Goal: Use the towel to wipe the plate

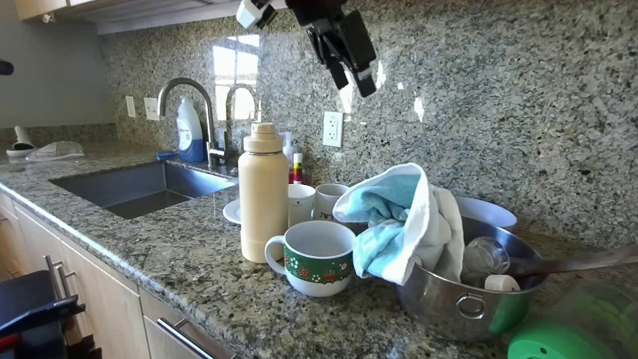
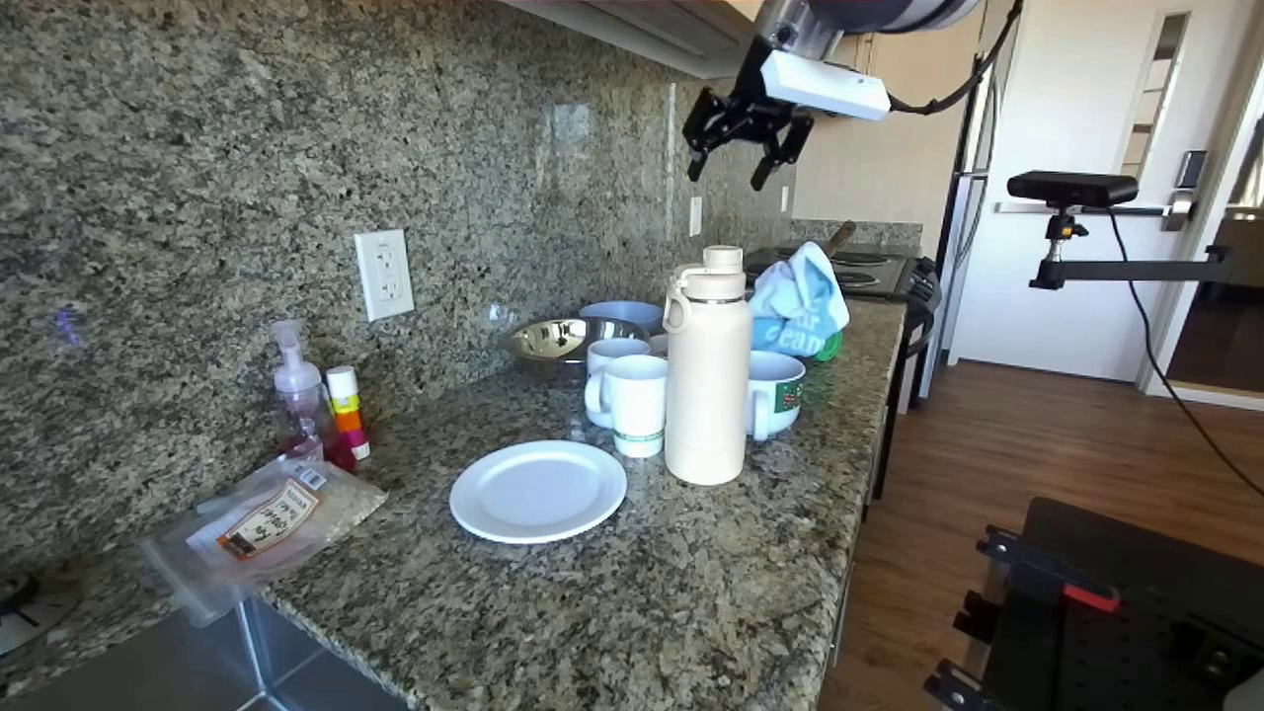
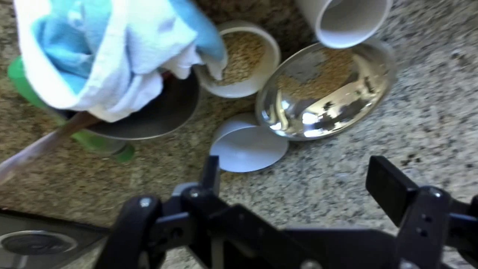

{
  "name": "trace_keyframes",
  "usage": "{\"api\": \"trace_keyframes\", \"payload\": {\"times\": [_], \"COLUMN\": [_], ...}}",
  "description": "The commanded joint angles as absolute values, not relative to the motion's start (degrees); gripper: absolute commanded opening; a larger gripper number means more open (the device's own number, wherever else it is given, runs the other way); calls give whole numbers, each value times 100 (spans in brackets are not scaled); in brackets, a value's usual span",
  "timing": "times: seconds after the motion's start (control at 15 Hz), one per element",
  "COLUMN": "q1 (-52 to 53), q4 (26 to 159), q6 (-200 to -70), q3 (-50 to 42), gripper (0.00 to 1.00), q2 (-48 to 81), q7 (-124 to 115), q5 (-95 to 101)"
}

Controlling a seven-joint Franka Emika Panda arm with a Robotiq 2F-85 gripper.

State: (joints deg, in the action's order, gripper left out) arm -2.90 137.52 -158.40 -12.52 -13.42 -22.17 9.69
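The towel [image 1: 433, 234], white and light blue, is crumpled over the rim of a metal pot in an exterior view. It also shows in an exterior view [image 2: 802, 296] and at the upper left of the wrist view [image 3: 130, 48]. The white plate [image 2: 538, 491] lies flat on the granite counter beside the bottle. Only its edge [image 1: 232, 211] shows past the bottle in an exterior view. My gripper [image 1: 355, 86] is open and empty, high above the counter near the backsplash. In the wrist view its fingers [image 3: 293, 173] are wide apart, with the towel off to the upper left.
A tall cream bottle [image 2: 706, 385] stands between plate and towel. White cups [image 2: 637, 405] and a green-banded mug [image 1: 319, 264] are close by. The metal pot [image 1: 443, 304] holds a wooden-handled utensil [image 1: 573, 264]. A shiny bowl [image 3: 325, 93] sits near the wall. A sink [image 1: 144, 189] lies beyond.
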Motion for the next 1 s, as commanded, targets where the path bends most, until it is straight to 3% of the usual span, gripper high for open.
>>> {"api": "trace_keyframes", "payload": {"times": [0.0,0.47,0.93], "q1": [203,-234,-400], "q4": [13392,12841,12884], "q6": [-14487,-11917,-11984], "q3": [-1219,-1147,-1085], "gripper": [100,100,100], "q2": [-1784,-2175,-2154], "q7": [-708,269,457], "q5": [-499,-557,-597]}}
